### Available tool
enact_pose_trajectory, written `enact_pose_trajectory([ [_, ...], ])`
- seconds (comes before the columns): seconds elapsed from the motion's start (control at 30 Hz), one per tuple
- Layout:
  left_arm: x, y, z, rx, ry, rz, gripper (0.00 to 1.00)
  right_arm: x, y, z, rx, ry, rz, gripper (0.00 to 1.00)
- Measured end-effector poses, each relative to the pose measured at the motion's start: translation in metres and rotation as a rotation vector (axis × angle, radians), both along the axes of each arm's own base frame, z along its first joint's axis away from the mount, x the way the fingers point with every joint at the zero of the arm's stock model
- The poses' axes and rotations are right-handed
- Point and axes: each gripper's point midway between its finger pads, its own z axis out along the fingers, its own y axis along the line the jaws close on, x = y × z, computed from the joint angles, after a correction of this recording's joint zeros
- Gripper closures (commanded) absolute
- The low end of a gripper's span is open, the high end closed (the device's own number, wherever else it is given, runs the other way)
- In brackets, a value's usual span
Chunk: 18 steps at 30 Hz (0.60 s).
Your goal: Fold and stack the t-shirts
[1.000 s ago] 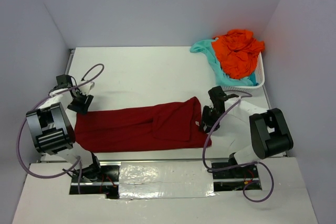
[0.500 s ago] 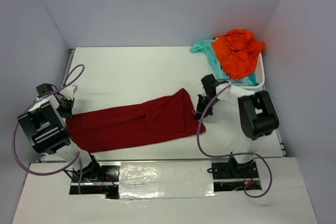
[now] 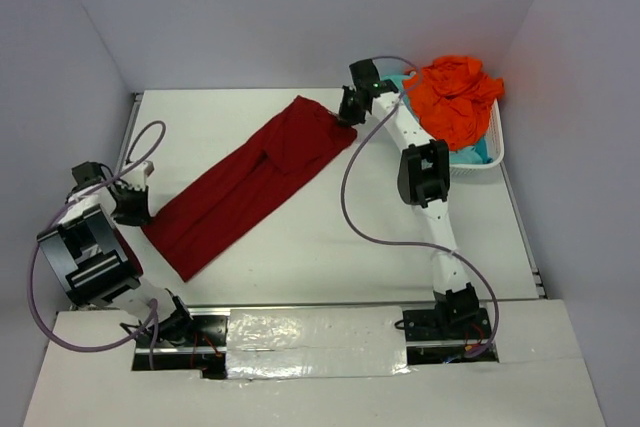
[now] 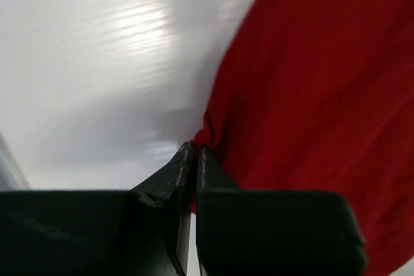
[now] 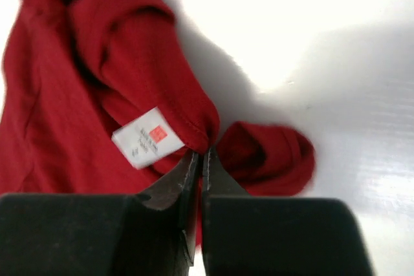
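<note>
**mo:** Plain grey walls [image 3: 300, 17] around a white table [image 3: 330, 247], nothing fancy. Our dark red shirt [image 3: 250, 182] lies on it as a long band, running diagonally from near left to far right. We've got both ends. The left gripper [image 4: 196, 156] is clamped on a pinch of the edge at the near-left end. The right gripper [image 5: 199, 159] is clamped on the far-right end, right beside the white label [image 5: 145, 137], so that's the collar end.

**jay:** So the long axis runs straight between our two hands. From the top camera the far half looks doubled over on itself. Our right arm looks stretched about as far as it goes, so for an end-to-end fold we reckon the left has the easier travel along the band.

**mo:** Anything in our way?

**jay:** Not much. The white basket [image 3: 462, 169] sits in the far right corner, close to the right gripper. The orange shirt [image 3: 455, 97] is heaped in it and a bit of aqua shirt [image 3: 482, 152] peeks out. We'd watch that the right wrist doesn't snag those. Nothing's stacked yet, so we're early on.
</note>
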Motion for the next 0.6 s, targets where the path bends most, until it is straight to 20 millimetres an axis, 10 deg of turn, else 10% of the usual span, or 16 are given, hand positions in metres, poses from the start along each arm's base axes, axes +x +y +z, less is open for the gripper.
enact_pose_trajectory([
  [0.17,0.006,-0.018,-0.015,-0.062,0.058,-0.047,0.84,0.023,-0.005,-0.028,0.074,0.002,-0.085,0.31],
  [0.2,0.007,-0.019,-0.016,-0.069,0.063,-0.045,0.83,0.034,-0.006,-0.024,0.094,-0.032,-0.105,0.02],
  [0.47,0.004,-0.019,-0.015,-0.076,0.077,-0.026,0.78,0.061,-0.053,0.029,0.171,-0.148,-0.239,0.00],
  [0.6,0.003,-0.013,-0.013,-0.049,0.084,-0.005,0.55,0.017,-0.072,0.056,0.168,-0.111,-0.294,0.00],
])
